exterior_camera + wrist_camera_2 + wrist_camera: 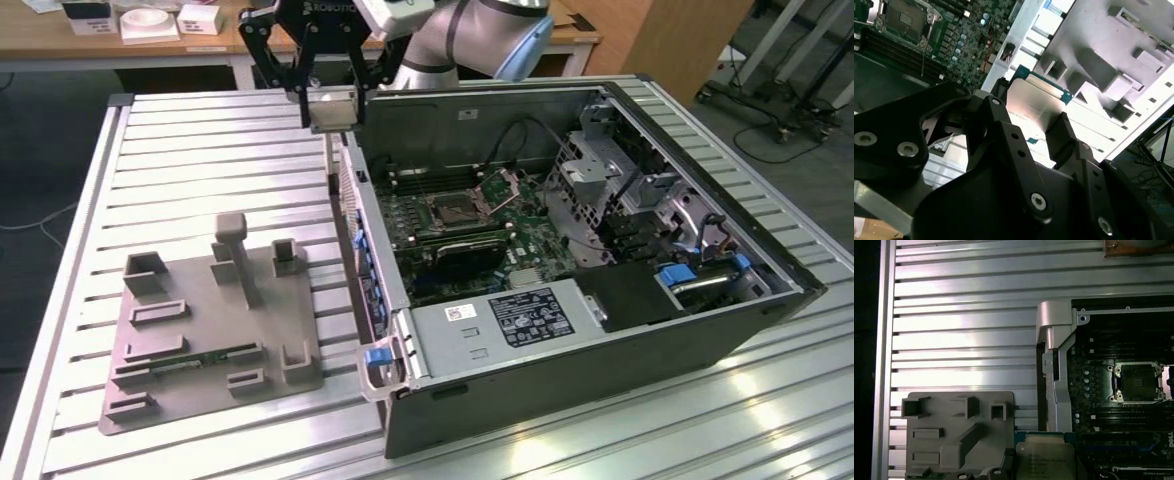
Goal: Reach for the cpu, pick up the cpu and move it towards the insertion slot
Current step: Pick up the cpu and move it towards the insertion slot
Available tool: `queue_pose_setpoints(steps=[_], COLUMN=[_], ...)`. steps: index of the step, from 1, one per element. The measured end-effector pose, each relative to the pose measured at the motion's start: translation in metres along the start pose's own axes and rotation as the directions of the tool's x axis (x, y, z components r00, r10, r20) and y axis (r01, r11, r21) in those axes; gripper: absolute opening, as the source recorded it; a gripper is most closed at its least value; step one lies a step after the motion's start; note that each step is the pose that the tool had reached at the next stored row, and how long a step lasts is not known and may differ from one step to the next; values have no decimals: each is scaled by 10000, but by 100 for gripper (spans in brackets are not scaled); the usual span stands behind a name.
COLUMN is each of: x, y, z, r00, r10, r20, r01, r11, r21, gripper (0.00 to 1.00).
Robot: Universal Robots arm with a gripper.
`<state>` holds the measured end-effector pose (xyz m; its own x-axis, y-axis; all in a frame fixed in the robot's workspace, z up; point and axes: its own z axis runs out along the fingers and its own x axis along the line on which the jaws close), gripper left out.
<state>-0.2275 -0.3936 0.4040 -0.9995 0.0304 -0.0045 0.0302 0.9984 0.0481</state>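
Observation:
My gripper [332, 108] hangs high above the back left corner of the open computer case, shut on the cpu [334, 107], a small pale square chip. In the second wrist view the black fingers [1064, 132] clamp the cpu [1036, 102] by two opposite edges, its silver top and green rim showing between them. The first wrist view has the cpu [1046, 457] over the case's edge. The insertion slot [461, 212] lies on the green board inside the case with its metal plate hinged up; both wrist views show the insertion slot [1136, 382] [904, 17] apart from the cpu.
The grey plastic tray [200, 320] rests on the slatted metal table at the exterior view's left, a green circuit strip [200, 358] in one recess. The case wall [350, 200] stands between tray and board. Drive cages [614, 180] and cables crowd the case's right side.

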Motion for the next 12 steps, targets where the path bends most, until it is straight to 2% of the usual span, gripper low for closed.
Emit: queue_pose_setpoints(steps=[12], x=[-14], y=[115], z=[5], r00=[10000], r10=[0], r20=[25], r01=[0], r11=[10000], r21=[-1], gripper=[55])
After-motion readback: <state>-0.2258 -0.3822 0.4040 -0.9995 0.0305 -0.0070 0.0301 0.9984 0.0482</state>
